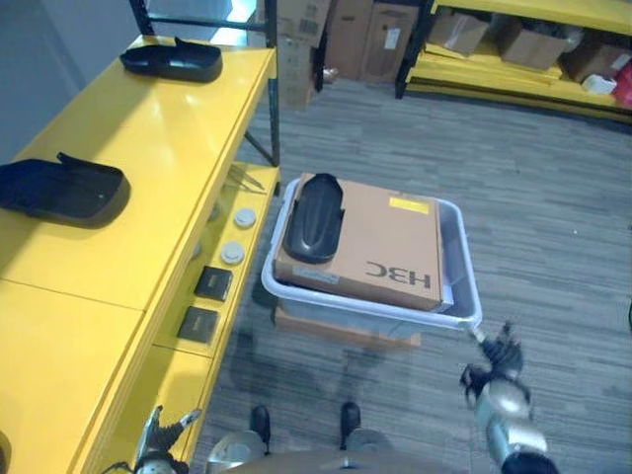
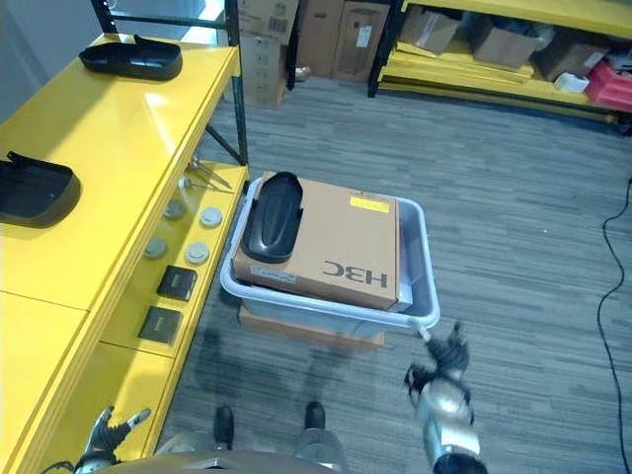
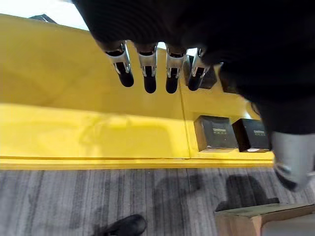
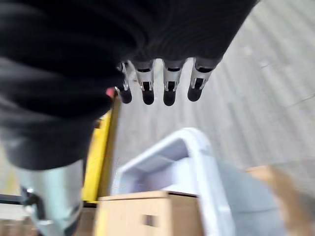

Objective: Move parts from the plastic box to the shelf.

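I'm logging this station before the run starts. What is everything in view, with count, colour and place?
Plastic box: one, pale grey, on the floor beside the shelf.
Cardboard box: one, brown, inside the plastic box.
Part on the cardboard box: one, black.
Parts on the shelf: three, black, on top.
Shelves: two, yellow.
Round discs: several, grey, lower ledge.
Square blocks: four, dark, lower ledge.
Left hand: open, over the shelf edge.
Right hand: open, near the plastic box.

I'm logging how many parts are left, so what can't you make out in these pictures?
- Inside of the pale grey plastic box: a brown cardboard carton covers it in both eye views, so any parts underneath are hidden.
- Black moulded part on the yellow shelf: the right eye view's edge cuts it.
- Small black squares: labels too small.
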{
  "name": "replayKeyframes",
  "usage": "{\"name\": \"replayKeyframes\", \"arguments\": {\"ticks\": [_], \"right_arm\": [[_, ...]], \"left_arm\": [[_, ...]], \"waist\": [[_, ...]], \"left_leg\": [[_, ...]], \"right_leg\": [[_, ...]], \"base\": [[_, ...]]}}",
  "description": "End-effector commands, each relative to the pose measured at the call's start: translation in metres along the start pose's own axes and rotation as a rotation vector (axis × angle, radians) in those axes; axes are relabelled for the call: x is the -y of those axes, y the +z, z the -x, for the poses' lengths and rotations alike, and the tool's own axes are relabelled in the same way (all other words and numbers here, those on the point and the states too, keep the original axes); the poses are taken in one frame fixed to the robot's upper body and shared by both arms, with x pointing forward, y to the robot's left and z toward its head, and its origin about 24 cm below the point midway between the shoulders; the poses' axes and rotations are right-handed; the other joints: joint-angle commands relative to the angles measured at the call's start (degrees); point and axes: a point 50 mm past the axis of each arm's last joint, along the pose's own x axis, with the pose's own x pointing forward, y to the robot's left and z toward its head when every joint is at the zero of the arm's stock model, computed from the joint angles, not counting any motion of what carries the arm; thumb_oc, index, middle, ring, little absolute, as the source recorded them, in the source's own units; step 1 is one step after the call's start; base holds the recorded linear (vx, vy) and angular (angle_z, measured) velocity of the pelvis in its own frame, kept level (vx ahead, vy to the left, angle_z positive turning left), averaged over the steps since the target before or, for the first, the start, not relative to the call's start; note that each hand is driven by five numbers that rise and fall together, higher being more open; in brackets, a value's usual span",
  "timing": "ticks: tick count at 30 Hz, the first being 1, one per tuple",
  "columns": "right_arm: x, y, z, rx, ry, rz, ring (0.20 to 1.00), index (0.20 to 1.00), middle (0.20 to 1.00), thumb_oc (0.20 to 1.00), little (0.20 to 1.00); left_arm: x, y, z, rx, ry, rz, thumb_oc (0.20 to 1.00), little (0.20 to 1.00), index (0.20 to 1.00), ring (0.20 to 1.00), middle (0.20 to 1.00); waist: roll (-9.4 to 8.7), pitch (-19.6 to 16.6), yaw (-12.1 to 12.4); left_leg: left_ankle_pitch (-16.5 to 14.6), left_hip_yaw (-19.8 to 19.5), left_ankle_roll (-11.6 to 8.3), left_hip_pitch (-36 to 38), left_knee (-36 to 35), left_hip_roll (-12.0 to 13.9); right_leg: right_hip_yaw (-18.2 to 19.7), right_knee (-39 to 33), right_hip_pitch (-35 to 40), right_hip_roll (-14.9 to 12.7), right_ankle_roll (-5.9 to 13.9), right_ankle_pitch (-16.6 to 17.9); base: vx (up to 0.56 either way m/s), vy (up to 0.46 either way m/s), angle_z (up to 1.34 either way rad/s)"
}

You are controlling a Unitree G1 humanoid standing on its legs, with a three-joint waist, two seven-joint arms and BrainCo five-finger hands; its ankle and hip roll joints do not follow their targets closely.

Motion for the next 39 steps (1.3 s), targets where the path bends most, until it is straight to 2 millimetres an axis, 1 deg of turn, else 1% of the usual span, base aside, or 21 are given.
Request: {"name": "replayKeyframes", "arguments": {"ticks": [1,2,7,9,11,13,14,17,23,25,26,28,35,38,39], "right_arm": [[0.0,0.056,-0.015,0.227,0.042,0.071,1.0,1.0,1.0,1.0,1.0],[-0.009,0.073,-0.018,0.263,0.072,0.062,1.0,1.0,1.0,1.0,1.0],[-0.035,0.097,-0.033,0.274,0.116,0.108,1.0,1.0,1.0,1.0,1.0],[-0.048,0.105,-0.042,0.25,0.128,0.114,1.0,1.0,1.0,1.0,1.0],[-0.063,0.121,-0.062,0.234,0.102,0.129,1.0,1.0,1.0,1.0,1.0],[-0.065,0.128,-0.069,0.239,0.081,0.14,1.0,1.0,1.0,1.0,1.0],[-0.065,0.134,-0.073,0.239,0.061,0.132,1.0,1.0,1.0,1.0,1.0],[-0.067,0.146,-0.079,0.253,0.025,0.152,1.0,1.0,1.0,1.0,1.0],[-0.059,0.157,-0.087,0.261,-0.046,0.181,1.0,1.0,1.0,1.0,1.0],[-0.049,0.162,-0.093,0.259,-0.099,0.218,1.0,1.0,1.0,1.0,1.0],[-0.048,0.163,-0.093,0.259,-0.105,0.225,1.0,1.0,1.0,1.0,1.0],[-0.037,0.166,-0.098,0.252,-0.168,0.28,1.0,1.0,1.0,1.0,1.0],[-0.019,0.165,-0.103,0.216,-0.26,0.382,1.0,1.0,1.0,1.0,1.0],[-0.01,0.162,-0.106,0.188,-0.275,0.377,1.0,1.0,1.0,1.0,1.0],[-0.01,0.162,-0.106,0.188,-0.275,0.376,1.0,1.0,1.0,1.0,1.0]], "left_arm": [[-0.009,-0.008,0.001,0.022,0.019,-0.07,1.0,1.0,1.0,1.0,1.0],[-0.008,-0.011,0.002,0.021,0.01,-0.086,1.0,1.0,1.0,1.0,1.0],[-0.008,-0.01,0.001,0.024,-0.009,-0.089,1.0,1.0,1.0,1.0,1.0],[-0.008,-0.004,-0.001,0.045,-0.019,-0.1,1.0,1.0,1.0,1.0,1.0],[-0.01,0.01,-0.007,0.092,-0.043,-0.11,1.0,1.0,1.0,1.0,1.0],[-0.01,0.015,-0.009,0.108,-0.05,-0.109,1.0,1.0,1.0,1.0,1.0],[-0.01,0.019,-0.01,0.123,-0.059,-0.113,1.0,1.0,1.0,1.0,1.0],[-0.01,0.024,-0.011,0.143,-0.071,-0.108,1.0,1.0,1.0,1.0,1.0],[-0.006,0.025,-0.009,0.161,-0.083,-0.102,1.0,1.0,1.0,1.0,1.0],[-0.009,0.024,-0.01,0.16,-0.084,-0.099,1.0,1.0,1.0,1.0,1.0],[-0.01,0.023,-0.01,0.16,-0.083,-0.097,1.0,1.0,1.0,1.0,1.0],[-0.012,0.022,-0.01,0.164,-0.083,-0.088,1.0,1.0,1.0,1.0,1.0],[-0.018,0.023,-0.011,0.161,-0.076,-0.074,1.0,1.0,1.0,1.0,1.0],[-0.022,0.022,-0.012,0.155,-0.07,-0.071,1.0,1.0,1.0,1.0,1.0],[-0.022,0.022,-0.012,0.155,-0.07,-0.071,1.0,1.0,1.0,1.0,1.0]], "waist": [[1.55,-0.8,1.8],[1.76,-0.89,2.87],[2.72,-0.18,6.68],[3.16,0.87,8.29],[4.05,2.9,10.74],[4.43,3.65,11.54],[4.78,4.22,12.31],[5.33,5.35,13.33],[5.77,6.64,14.57],[5.64,6.97,15.32],[5.61,7.02,15.39],[5.29,7.41,15.99],[4.56,8.22,16.51],[4.3,8.79,16.84],[4.29,8.79,16.85]], "left_leg": [[-2.06,-3.77,0.67,-5.82,6.31,2.58],[-1.89,-4.35,0.7,-6.28,5.98,2.29],[-1.41,-6.79,0.67,-8.38,6.31,1.4],[-1.16,-7.91,0.53,-10.03,7.16,0.99],[-0.57,-9.53,0.33,-12.78,8.07,0.2],[-0.31,-10.08,0.24,-13.74,8.3,-0.1],[-0.01,-10.56,0.21,-14.54,8.42,-0.45],[0.44,-11.46,0.17,-15.97,8.69,-1.03],[0.91,-12.22,0.1,-17.16,8.98,-1.52],[1.15,-12.59,0.1,-17.47,8.66,-1.79],[1.18,-12.62,0.11,-17.5,8.59,-1.81],[1.41,-12.75,0.2,-17.97,8.33,-1.94],[1.37,-12.63,0.34,-18.83,8.5,-2.01],[1.18,-12.64,0.4,-19.25,8.72,-2.02],[1.18,-12.64,0.4,-19.25,8.72,-2.02]], "right_leg": [[-1.78,3.94,-2.9,-0.19,1.65,-0.32],[-2.33,3.72,-2.98,-0.29,1.73,-0.39],[-4.23,4.24,-3.61,-1.08,1.65,-0.95],[-5.33,4.66,-4.21,-1.57,1.55,-1.09],[-6.96,4.9,-5.19,-2.25,1.33,-1.12],[-7.62,5.0,-5.56,-2.51,1.28,-1.16],[-8.07,5.02,-5.84,-2.68,1.21,-1.15],[-8.87,5.35,-6.63,-3.11,1.19,-1.23],[-10.04,5.68,-6.93,-3.66,1.2,-1.25],[-10.62,5.49,-6.87,-3.83,1.42,-1.17],[-10.7,5.45,-6.88,-3.84,1.45,-1.14],[-11.08,5.55,-7.31,-3.99,1.67,-0.95],[-11.38,5.59,-7.86,-3.93,1.98,-0.66],[-11.38,5.8,-8.24,-3.87,2.11,-0.64],[-11.37,5.8,-8.25,-3.87,2.11,-0.64]], "base": [[0.02,0.059,0.25],[0.03,0.066,0.23],[-0.02,0.052,0.2],[-0.12,0.058,0.32],[-0.2,0.056,0.54],[-0.14,0.04,0.4],[-0.13,0.056,0.27],[-0.09,0.053,0.16],[-0.04,0.045,0.12],[-0.02,0.049,0.18],[-0.03,0.044,0.18],[-0.03,0.049,0.11],[0.0,0.005,0.01],[-0.02,0.003,0.03],[-0.01,-0.005,0.05]]}}
